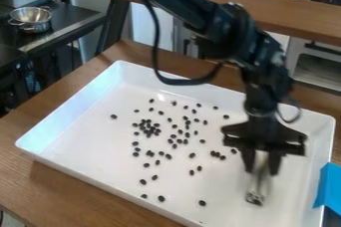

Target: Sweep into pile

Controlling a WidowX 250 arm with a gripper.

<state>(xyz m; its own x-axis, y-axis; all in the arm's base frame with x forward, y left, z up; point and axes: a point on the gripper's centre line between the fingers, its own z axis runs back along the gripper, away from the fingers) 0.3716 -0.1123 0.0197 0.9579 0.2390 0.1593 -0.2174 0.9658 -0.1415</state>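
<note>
In the camera view, my gripper (pixel 261 170) hangs over the right part of the white tray (pixel 73 165), its two fingers pointing down. It is shut on a pale, slim tool (pixel 258 186), which extends below the fingertips to a small, darker lower end. I cannot tell whether that end touches the tray floor. Small black beans (pixel 148 128) lie scattered over the left and middle of the tray, densest left of centre. Several beans (pixel 217 155) are just left of the gripper, and a lone one (pixel 202 203) lies near the front.
The tray's raised walls enclose the beans on the wooden table (pixel 27 183). Blue tape or cloth (pixel 328 186) is at the tray's right edge. A metal bowl (pixel 31 18) stands on a dark counter at the upper left. A wooden ledge (pixel 293 16) runs behind the arm.
</note>
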